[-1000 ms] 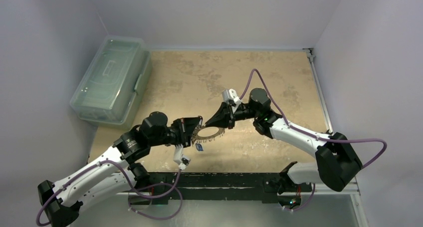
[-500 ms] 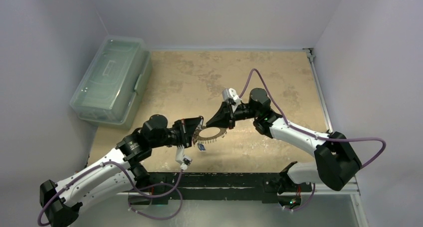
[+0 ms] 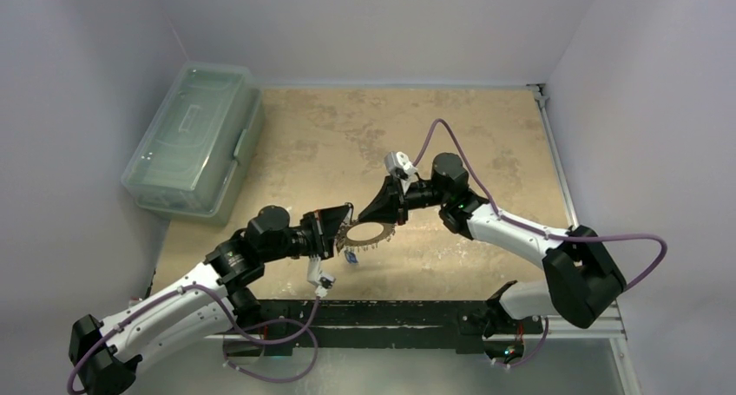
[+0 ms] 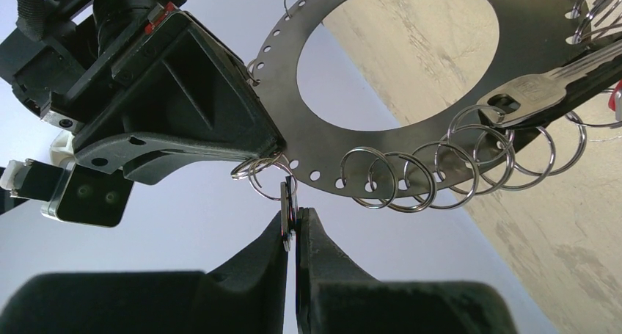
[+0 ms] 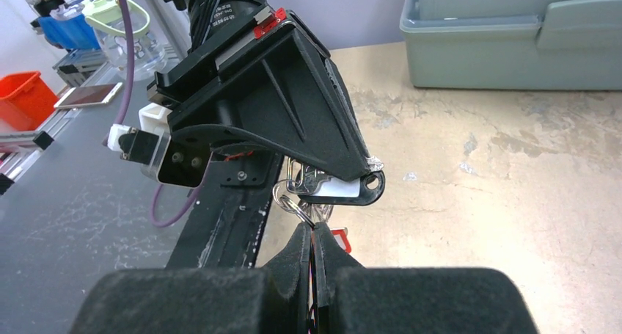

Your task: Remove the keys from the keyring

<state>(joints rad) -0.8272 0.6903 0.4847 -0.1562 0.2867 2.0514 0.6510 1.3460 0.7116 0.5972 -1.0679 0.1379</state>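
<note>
Your right hand (image 5: 314,235) clamped the keyring (image 4: 345,139) by its rim, holding it above the desk (image 3: 486,126) by the near edge so the keys (image 4: 539,90) hung free. Your left hand (image 4: 293,227) pinched one key (image 4: 288,202), likely to work it off.

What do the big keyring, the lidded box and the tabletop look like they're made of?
The keyring looks like thin sheet metal, probably steel: grey satin sheen and punched holes along its rim. The box looks like translucent plastic, pale grey-green, with moulded ribs in its lid. The tabletop is tan, matt and blotchy with worn patches; wood board or laminate, I cannot tell which.
</note>
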